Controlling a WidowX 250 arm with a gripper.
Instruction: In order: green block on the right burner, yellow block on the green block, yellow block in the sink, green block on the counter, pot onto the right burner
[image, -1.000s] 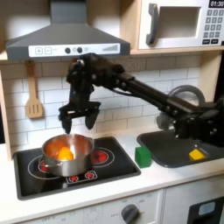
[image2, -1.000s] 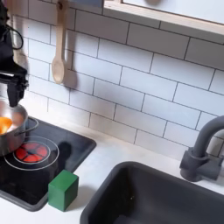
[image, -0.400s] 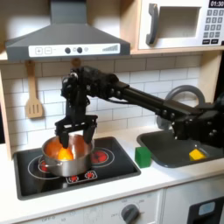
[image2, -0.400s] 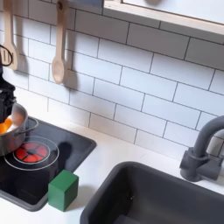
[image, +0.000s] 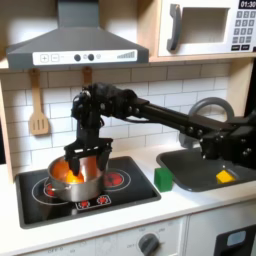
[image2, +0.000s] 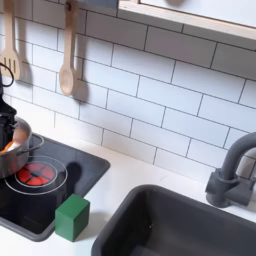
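The steel pot (image: 76, 180) stands on the left burner in the first exterior view, with an orange piece (image: 76, 172) glowing inside it. My gripper (image: 86, 163) is open and lowered into the pot, its fingers spread near the rim, the left one over the orange piece and the other to its right. At the second exterior view's left edge the pot (image2: 14, 158) shows with dark fingers (image2: 5, 112) above it. The green block (image: 163, 179) (image2: 71, 217) rests on the off-white counter (image: 190, 200) between cooktop and sink. The yellow block (image: 225, 176) lies in the grey sink (image: 195, 168).
The right burner (image: 115, 180) (image2: 35, 175) glows red with nothing on it. A wooden spoon (image2: 66, 60) and spatula (image: 38, 105) hang on the tiled wall. The arched faucet (image2: 232, 172) stands behind the sink (image2: 180, 225). A range hood and microwave sit overhead.
My gripper has come down from above the pot into its opening, staying open. The pot, green block and yellow block have not moved.
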